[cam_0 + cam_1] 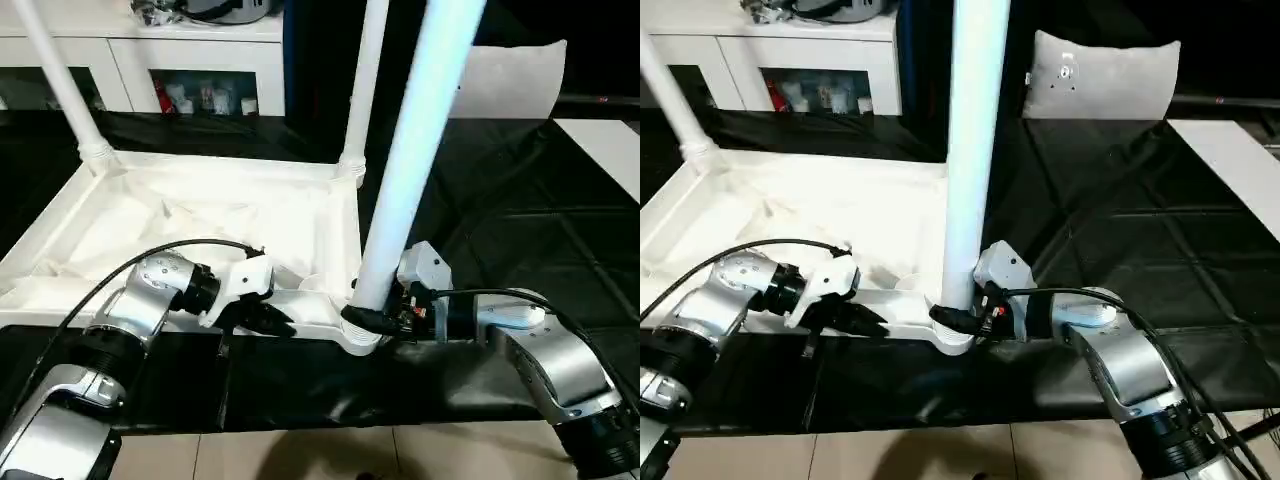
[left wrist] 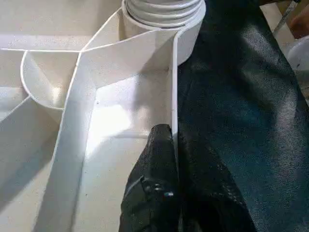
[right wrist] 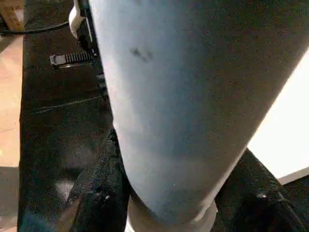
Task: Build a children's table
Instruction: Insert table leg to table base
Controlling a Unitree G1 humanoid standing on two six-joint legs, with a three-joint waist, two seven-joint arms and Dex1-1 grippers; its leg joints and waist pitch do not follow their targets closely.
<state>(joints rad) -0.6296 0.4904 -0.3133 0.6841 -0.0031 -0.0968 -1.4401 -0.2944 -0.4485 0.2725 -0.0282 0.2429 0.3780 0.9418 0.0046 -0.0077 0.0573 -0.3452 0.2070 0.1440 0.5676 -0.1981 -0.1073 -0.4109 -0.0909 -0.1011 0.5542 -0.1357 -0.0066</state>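
Note:
The white table top (image 1: pixel 200 225) lies upside down on a black mat, ribbed underside up. Two white legs stand in its far corners, one on the left (image 1: pixel 60 80) and one on the right (image 1: pixel 362 90). A third leg (image 1: pixel 415 150) rises from the near right corner socket (image 1: pixel 360 340). My right gripper (image 1: pixel 368 318) is shut around this leg's base just above the socket, and the leg (image 3: pixel 183 96) looms close in the right wrist view. My left gripper (image 1: pixel 270 318) is shut on the top's near rim, its black fingers (image 2: pixel 159 159) pinching the thin rim wall (image 2: pixel 174 87) beside the socket.
A white cabinet (image 1: pixel 200 60) stands behind the table top, with small items on its shelves. A grey-white cushion (image 1: pixel 1100 75) leans at the back right. The black mat (image 1: pixel 520 200) stretches to the right, where a white panel (image 1: pixel 610 140) lies. Tiled floor (image 1: pixel 300 455) shows at the near edge.

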